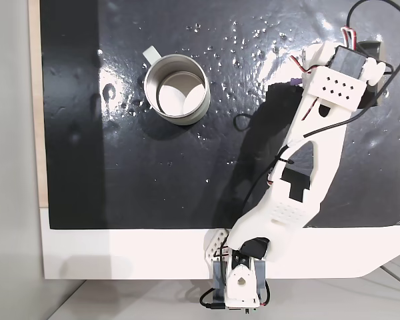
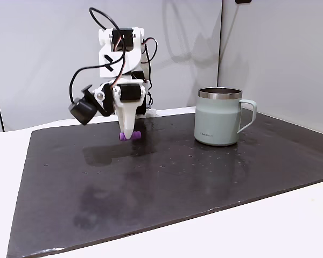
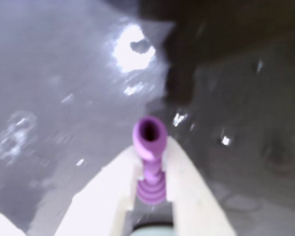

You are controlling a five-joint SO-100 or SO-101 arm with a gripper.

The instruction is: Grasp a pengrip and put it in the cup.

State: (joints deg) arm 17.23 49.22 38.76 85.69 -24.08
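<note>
From the side, the gripper (image 2: pixel 128 135) stands tip-down at the left of the dark mat (image 2: pixel 151 183), its jaws closed on the purple pengrip (image 3: pixel 150 157), which sits low at the mat between them. The grasp looks made; next comes a lift, then a carry rightward to the cup (image 2: pixel 218 117), standing well apart.

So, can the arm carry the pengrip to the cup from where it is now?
Probably yes. In the wrist view the tool sits closed around the pengrip. In a fixed view the mat between the arm and the cup is bare, and the cup stands upright, mouth open.
</note>
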